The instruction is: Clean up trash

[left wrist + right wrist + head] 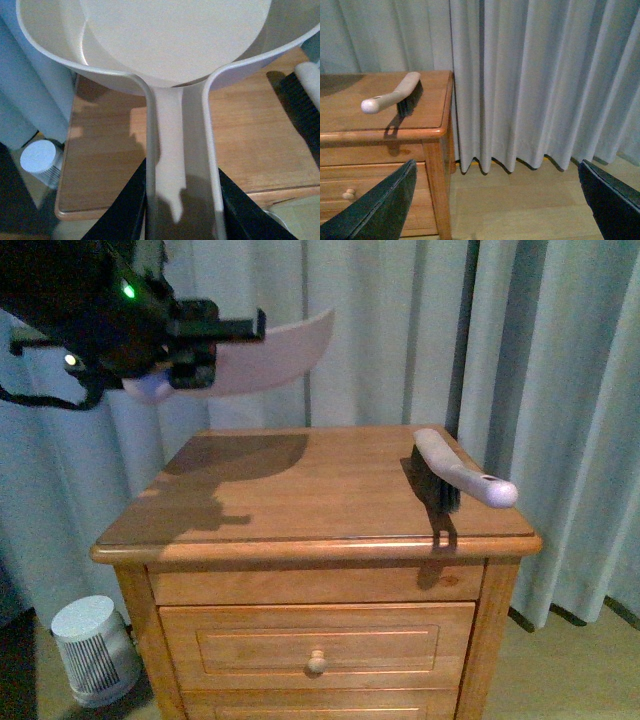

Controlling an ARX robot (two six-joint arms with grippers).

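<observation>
Though the dustpan point(175, 40) is partly cropped, left gripper point(182, 210) clamps its handle point(172, 145); right gripper point(497, 167) jaws gape

The left gripper point(182, 205) grips the pale dustpan point(170, 40) by its handle, with dark fingers point(127, 210) on either side. The pan hangs above the wooden bench point(110, 150). A dark-bristled brush point(302, 100) lies on the bench. A white round appliance point(40, 157) stands on the floor beside the bench.

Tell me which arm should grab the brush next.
Right. The right claw is open and empty, facing the brush at the right of the cabinet. The left claw is shut on the dustpan, held up over the other side.
</observation>
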